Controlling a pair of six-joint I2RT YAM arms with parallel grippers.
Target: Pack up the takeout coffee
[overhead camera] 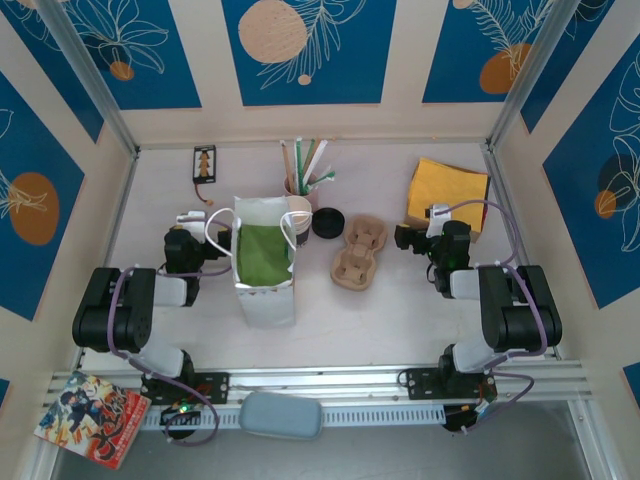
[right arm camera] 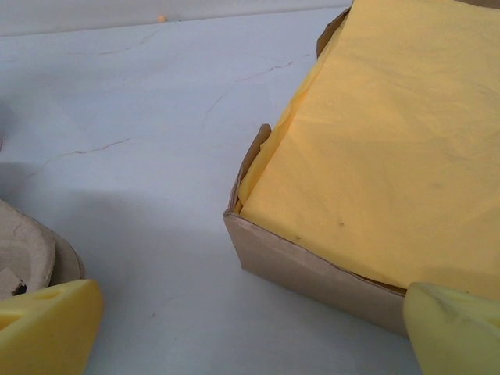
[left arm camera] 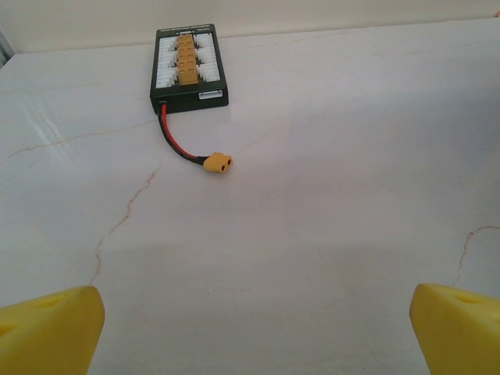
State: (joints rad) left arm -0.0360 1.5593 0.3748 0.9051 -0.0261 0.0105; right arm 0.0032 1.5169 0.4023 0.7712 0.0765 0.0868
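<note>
- Takeout coffee [overhead camera: 327, 222], apparently black-lidded, stands untouched left of the right gripper [right arm camera: 250, 336]; that and the left gripper [left arm camera: 250, 336] gape empty
- Step: approach, by my judgement; next, reach left, clasp it upright

Left arm [overhead camera: 115, 310]: elbow folded back on the outer left side, forearm reaching forward and away from the base.
Left wrist [overhead camera: 182, 248]: held low, seemingly about level.
Left jaws: spread wide, yellow pads [left arm camera: 47, 328] in the lower corners of the wrist view, nothing between them.
Right arm [overhead camera: 515, 310]: folded in mirror image on the right side.
Right wrist [overhead camera: 450, 250]: low, angled slightly inward.
Right jaws: spread wide, yellow pads [right arm camera: 47, 324] far apart, holding nothing.
</note>
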